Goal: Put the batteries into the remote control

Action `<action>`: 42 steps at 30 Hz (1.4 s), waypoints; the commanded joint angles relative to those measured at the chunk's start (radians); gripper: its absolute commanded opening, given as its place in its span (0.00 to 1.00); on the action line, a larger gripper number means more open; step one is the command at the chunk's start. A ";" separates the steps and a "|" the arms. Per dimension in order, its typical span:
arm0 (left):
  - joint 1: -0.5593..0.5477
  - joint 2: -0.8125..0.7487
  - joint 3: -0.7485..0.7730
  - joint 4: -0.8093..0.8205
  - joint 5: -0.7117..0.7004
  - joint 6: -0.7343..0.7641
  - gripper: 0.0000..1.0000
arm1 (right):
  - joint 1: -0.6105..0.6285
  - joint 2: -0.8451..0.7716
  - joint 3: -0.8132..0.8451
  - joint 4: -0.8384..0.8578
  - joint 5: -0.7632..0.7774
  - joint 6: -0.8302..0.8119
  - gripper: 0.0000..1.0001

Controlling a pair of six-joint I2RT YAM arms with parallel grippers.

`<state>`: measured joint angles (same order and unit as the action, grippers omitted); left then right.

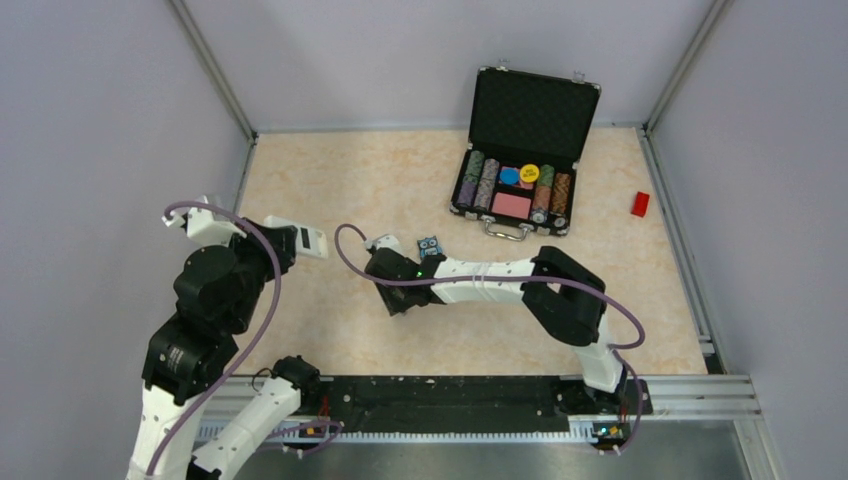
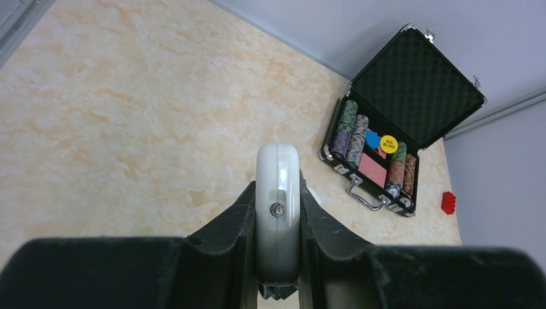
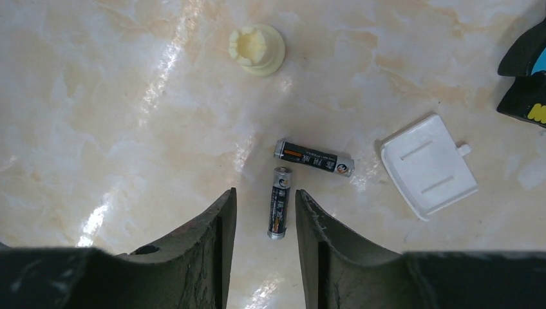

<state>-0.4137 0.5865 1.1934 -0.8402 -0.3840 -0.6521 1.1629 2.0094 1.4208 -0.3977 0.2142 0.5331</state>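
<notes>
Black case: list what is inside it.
The open case holds rows of chip stacks, a blue disc, a yellow BIG BLIND disc and a red patterned pack. Whatever lies beneath them is covered.

The beige marbled worktop [image 1: 350, 190] is viewed steeply from above and behind the arm bases [image 1: 440, 400] at 6 o'clock. Past the left gripper [image 2: 277, 196] it is looked across obliquely toward an open black foam-lined chip case [image 2: 418, 84] at 2 o'clock, shared with the overhead view. Past the right gripper [image 3: 264, 199] it is seen straight down, close.
</notes>
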 commanded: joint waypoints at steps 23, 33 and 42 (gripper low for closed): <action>0.000 -0.052 -0.011 0.196 0.240 0.012 0.00 | 0.022 -0.175 -0.052 -0.125 0.160 0.076 0.04; 0.000 -0.062 -0.153 0.520 0.614 -0.071 0.00 | -0.113 -0.618 -0.351 -0.068 0.099 0.191 0.04; 0.000 -0.031 -0.243 0.814 0.846 -0.128 0.00 | -0.140 -1.027 -0.419 0.101 0.156 0.225 0.05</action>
<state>-0.4137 0.5468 0.9829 -0.2722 0.3279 -0.7353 1.0245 1.1282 1.0176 -0.4603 0.3420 0.7288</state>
